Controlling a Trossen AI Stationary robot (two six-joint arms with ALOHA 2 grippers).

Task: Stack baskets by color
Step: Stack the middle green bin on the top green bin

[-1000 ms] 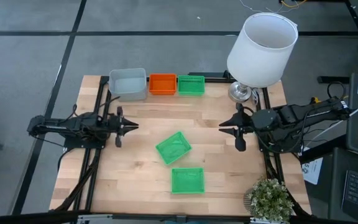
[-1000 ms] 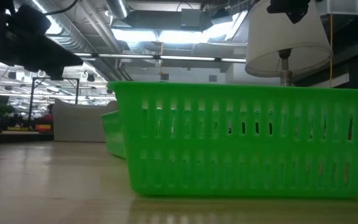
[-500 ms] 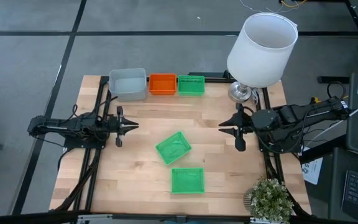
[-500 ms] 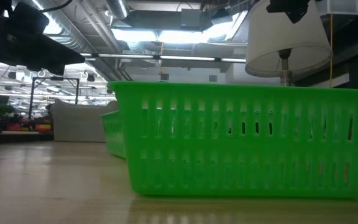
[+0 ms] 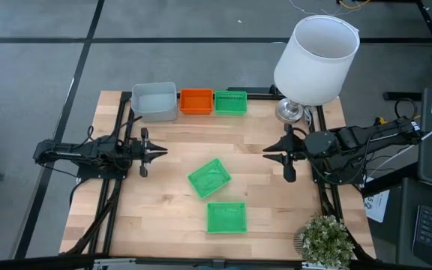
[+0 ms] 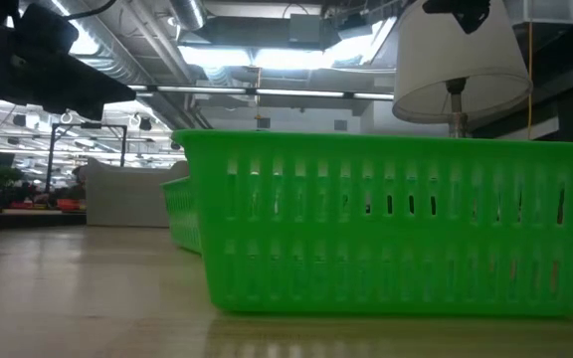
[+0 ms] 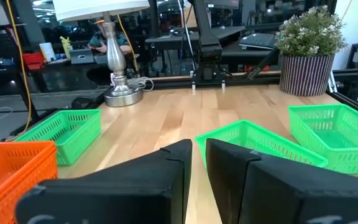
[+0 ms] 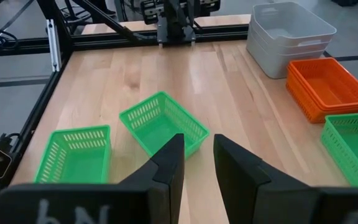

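Observation:
A pale grey basket stack [image 5: 155, 100], an orange basket stack [image 5: 196, 101] and a green basket [image 5: 230, 102] stand in a row on the table's far edge. A second green basket [image 5: 209, 178] rests askew on its bottom at mid-table. A third green basket [image 5: 226, 217] sits nearer the front edge and fills the low view [image 6: 396, 224]. My left gripper [image 5: 163, 151] hovers at the table's left and points level toward the middle. My right gripper [image 5: 265, 152] hovers at the right, facing it. Each shows a narrow gap with nothing between its fingers [image 7: 197, 162] [image 8: 199, 155].
A lamp with a large white shade [image 5: 315, 60] stands at the far right corner. A potted plant [image 5: 325, 240] stands at the near right corner. Bare wood lies between the two grippers and along the table's left side [image 5: 148, 210].

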